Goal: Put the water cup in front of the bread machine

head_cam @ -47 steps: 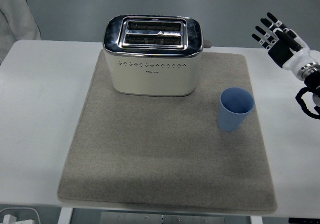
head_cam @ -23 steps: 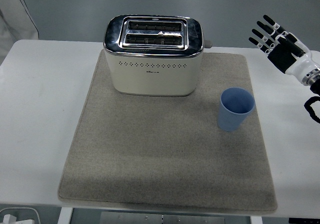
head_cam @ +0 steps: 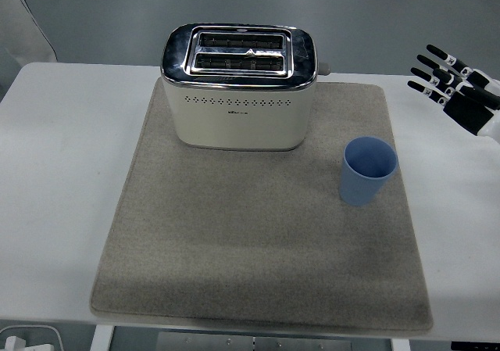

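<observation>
White desk (head_cam: 62, 171) under grey wall, beige mat (head_cam: 258, 241) laid across it; fingers (head_cam: 434, 54) spread apart, empty; right hand (head_cam: 461, 89) at right edge, well clear of blue water cup (head_cam: 368, 170); cup upright on mat, right of and slightly nearer than cream bread machine (head_cam: 240, 85), not touching it.

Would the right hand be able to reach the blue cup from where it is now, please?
Probably yes. The right hand is open at the table's right edge, and only bare table and mat lie between it and the blue cup. The toaster stands well to the left.
</observation>
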Robot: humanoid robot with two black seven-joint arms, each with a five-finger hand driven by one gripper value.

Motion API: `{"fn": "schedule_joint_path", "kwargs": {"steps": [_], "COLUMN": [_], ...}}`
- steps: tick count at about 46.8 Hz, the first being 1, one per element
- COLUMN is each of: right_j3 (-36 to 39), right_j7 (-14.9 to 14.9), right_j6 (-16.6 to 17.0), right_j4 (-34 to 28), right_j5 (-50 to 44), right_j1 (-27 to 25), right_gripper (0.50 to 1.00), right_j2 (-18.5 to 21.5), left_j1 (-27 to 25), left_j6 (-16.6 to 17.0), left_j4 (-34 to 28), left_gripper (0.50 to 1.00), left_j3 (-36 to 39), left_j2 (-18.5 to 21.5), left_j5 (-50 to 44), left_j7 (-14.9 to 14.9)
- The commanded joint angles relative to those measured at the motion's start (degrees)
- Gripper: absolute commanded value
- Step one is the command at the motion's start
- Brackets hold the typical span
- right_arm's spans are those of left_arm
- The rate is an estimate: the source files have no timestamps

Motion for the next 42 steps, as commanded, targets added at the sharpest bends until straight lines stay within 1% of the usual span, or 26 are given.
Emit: {"fn": "schedule_joint_path", "kwargs": {"steps": [1, 5, 19, 24, 32, 37, 42], "right_j3": [0.0, 0.0, 0.0, 0.09, 0.0, 0.62, 1.06], "right_j7": [0.19, 0.28, 0.37, 0.37, 0.37, 0.37, 0.46], "right_j6": [0.0, 0.0, 0.0, 0.0, 0.0, 0.0, 0.0], "right_j4": [-0.02, -0.02, 0.07, 0.42, 0.77, 3.23, 6.21], "right_j5": [-0.82, -2.05, -6.44, -6.8, -7.94, -10.22, -11.19], "right_j1": [-0.88, -1.58, -1.76, -2.11, -2.55, -4.22, -5.54], "right_gripper": [0.928, 0.928, 0.928, 0.928, 0.928, 0.928, 0.928], "right_j2": [-1.0, -1.8, -1.89, -3.29, -3.29, -3.64, -5.31], "left_j1": [0.0, 0.0, 0.0, 0.0, 0.0, 0.0, 0.0], "left_j6": [-0.05, -0.05, -0.05, 0.04, 0.04, 0.04, 0.04], "left_j4": [-0.04, 0.05, -0.04, -0.04, -0.04, -0.04, 0.05], "left_gripper": [1.0, 1.0, 1.0, 1.0, 1.0, 1.0, 1.0], "left_j3": [0.0, 0.0, 0.0, 0.0, 0.0, 0.0, 0.0], "left_j2": [0.0, 0.0, 0.0, 0.0, 0.0, 0.0, 0.0], "left_j5": [0.0, 0.0, 0.0, 0.0, 0.0, 0.0, 0.0], "left_j7": [0.0, 0.0, 0.0, 0.0, 0.0, 0.0, 0.0]}}
